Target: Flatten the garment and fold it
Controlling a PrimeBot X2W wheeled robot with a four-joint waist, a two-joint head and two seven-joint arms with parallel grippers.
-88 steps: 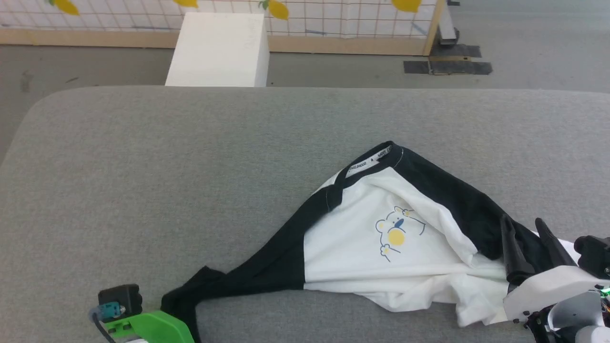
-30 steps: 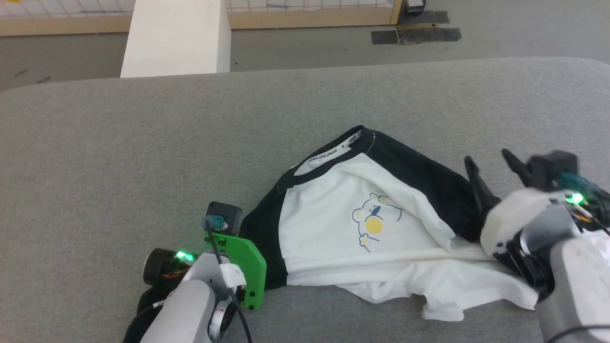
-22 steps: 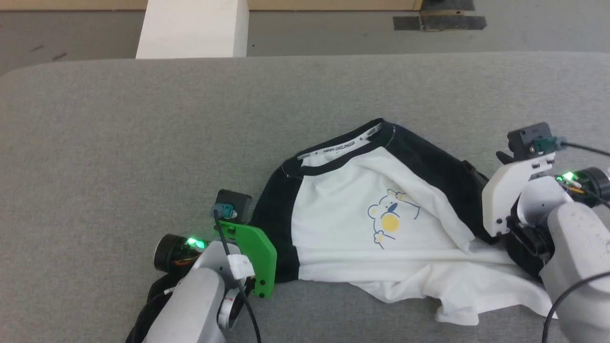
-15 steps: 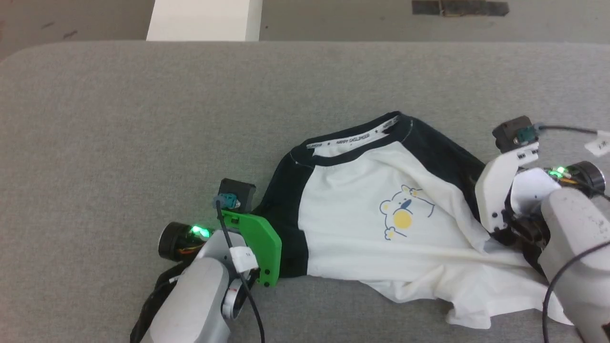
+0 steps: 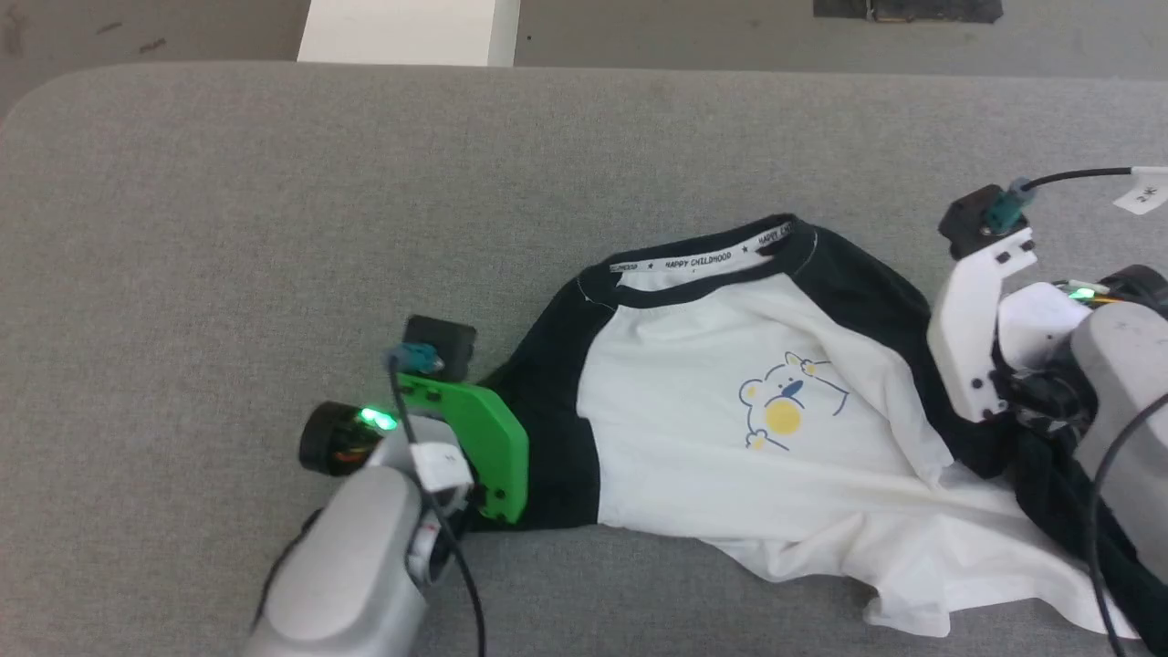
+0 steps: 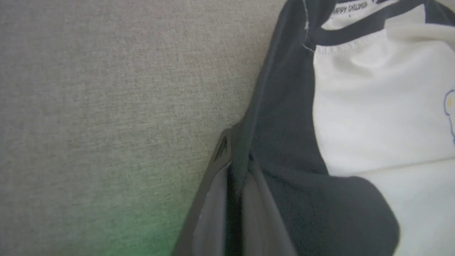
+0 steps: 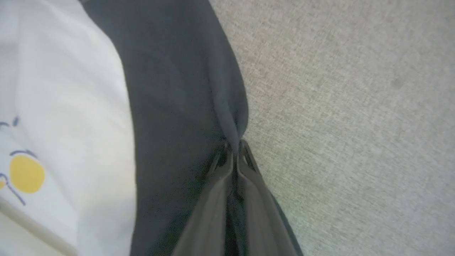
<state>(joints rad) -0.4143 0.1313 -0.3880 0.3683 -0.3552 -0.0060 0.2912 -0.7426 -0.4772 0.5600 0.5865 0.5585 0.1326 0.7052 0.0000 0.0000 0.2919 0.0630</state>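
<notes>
Pinching between the closed fingers of the left gripper (image 6: 236, 160) a fold of black sleeve of the raglan shirt (image 5: 712, 383), clamping the opposite black sleeve edge likewise in the closed right gripper (image 7: 234, 150), and holding that shirt rumpled, bear print (image 5: 787, 412) facing up, on the grey fabric table (image 5: 274, 228).

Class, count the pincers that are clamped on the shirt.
2. The left pincer grips the garment's black edge at the robot's left; the right pincer grips the black edge at the robot's right.

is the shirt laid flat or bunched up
Bunched: the garment shows folds across its white torso, and its hem lies crumpled.
</notes>
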